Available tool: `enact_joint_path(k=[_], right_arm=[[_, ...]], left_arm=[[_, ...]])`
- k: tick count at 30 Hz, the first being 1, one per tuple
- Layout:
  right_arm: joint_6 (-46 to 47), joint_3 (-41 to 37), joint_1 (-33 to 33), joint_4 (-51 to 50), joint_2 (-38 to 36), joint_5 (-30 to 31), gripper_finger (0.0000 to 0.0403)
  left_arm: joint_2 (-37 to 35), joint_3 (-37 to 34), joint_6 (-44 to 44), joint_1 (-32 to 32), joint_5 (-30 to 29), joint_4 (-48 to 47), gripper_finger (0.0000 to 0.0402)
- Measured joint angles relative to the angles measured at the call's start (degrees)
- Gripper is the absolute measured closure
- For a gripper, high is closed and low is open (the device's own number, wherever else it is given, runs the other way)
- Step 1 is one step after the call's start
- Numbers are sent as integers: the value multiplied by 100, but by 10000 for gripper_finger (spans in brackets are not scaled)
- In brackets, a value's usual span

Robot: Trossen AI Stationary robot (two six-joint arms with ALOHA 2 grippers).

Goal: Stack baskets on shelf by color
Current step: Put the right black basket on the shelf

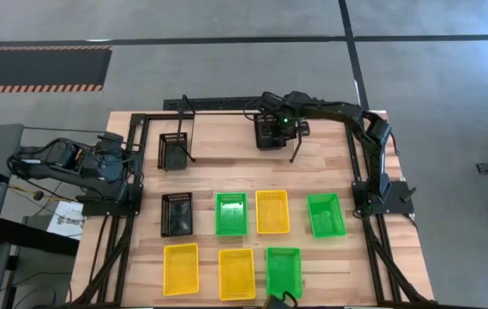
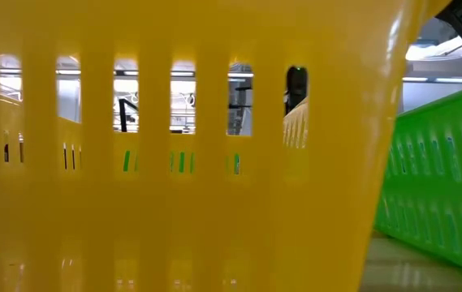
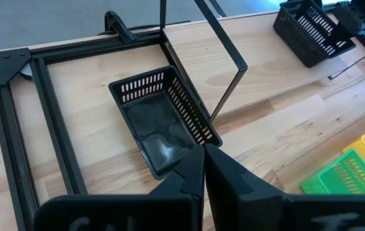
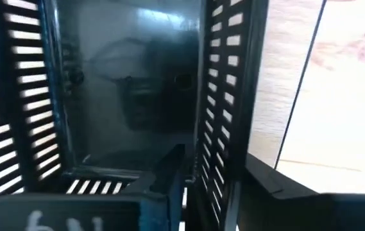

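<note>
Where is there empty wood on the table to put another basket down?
Bare wood lies between the two black baskets at the back, and right of the right gripper. The front is crowded: yellow, green and black baskets sit in two close rows.

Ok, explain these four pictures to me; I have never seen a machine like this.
Two robot arms work at a wooden table. One picture looks down from above, one sits at table height right behind a yellow basket, and each wrist carries a camera. From above you see nine baskets: three yellow, three green, three black. The left gripper is shut and empty, near a black basket by the thin shelf. The right gripper stands open astride one wall of another black basket.
</note>
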Motion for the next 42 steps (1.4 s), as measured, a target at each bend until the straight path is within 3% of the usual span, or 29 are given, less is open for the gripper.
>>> enact_joint_path(k=[7,15,42], right_arm=[[-27,79,91,403,-2,-4,247],[-183,411,105,501,-15,-4,249],[-416,420,399,1229,-15,-170,244]], left_arm=[[1,0,0,0,0,0,402],[1,0,0,-1,15,0,401],[1,0,0,-1,24,0,401]])
